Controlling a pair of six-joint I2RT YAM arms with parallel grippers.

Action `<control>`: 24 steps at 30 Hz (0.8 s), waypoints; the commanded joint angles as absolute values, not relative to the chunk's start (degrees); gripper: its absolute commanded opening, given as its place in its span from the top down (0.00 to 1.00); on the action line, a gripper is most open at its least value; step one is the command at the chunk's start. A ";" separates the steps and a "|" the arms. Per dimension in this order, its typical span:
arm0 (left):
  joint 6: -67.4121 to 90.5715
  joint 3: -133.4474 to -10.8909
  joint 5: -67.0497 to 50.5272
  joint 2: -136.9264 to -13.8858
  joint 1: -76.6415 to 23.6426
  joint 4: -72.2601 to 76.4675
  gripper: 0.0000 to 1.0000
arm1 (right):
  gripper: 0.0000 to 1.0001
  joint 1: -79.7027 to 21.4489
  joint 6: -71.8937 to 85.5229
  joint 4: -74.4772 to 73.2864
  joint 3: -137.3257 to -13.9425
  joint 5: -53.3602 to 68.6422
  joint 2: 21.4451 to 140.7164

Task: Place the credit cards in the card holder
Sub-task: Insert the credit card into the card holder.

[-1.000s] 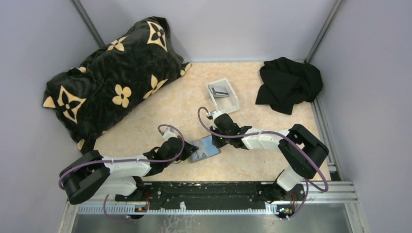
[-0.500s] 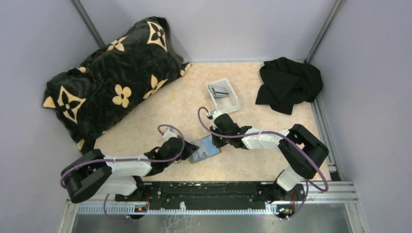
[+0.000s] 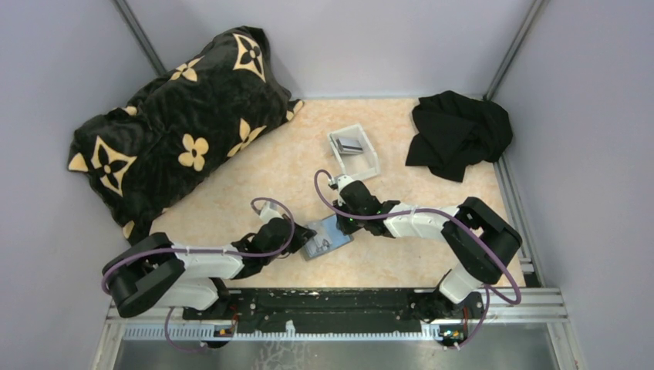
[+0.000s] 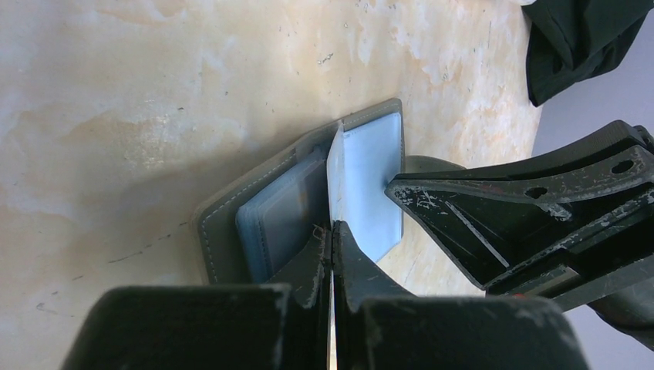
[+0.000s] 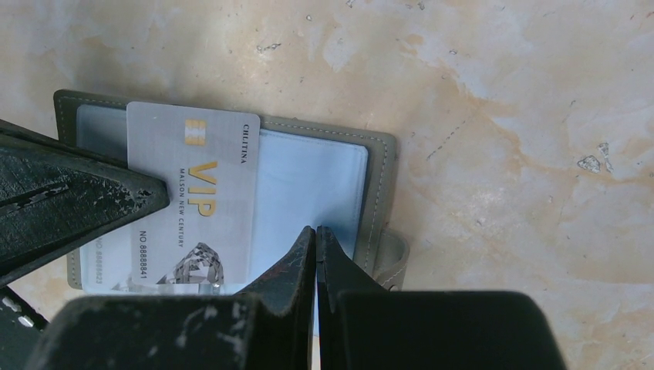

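The left gripper (image 4: 332, 231) pinches a credit card (image 4: 337, 173) over the open card holder (image 4: 212, 231) just beyond its fingertips. The right gripper (image 5: 316, 231), closed on nothing, seems to pin the holder under its tips. Next, I reckon, the card needs angling into a slot.

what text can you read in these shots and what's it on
"VIP": large gold letters on the credit card
"CHLITINA": same card, by one corner
"MALSON NEW CENTURY": small line beside VIP
"NO 8888...": along the card's edge, last digits unclear
No text shows on the card holder.
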State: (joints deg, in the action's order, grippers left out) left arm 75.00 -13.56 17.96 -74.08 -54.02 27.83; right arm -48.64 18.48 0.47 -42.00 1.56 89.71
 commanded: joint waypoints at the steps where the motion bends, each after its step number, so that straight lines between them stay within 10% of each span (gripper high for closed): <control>1: 74.40 -13.88 15.17 -74.94 -54.36 27.62 1.00 | 1.00 -49.46 19.16 0.65 -41.22 1.24 90.44; 24: 75.86 -14.83 17.52 -75.28 -56.78 24.28 1.00 | 1.00 -49.42 19.42 0.75 -41.48 1.14 91.48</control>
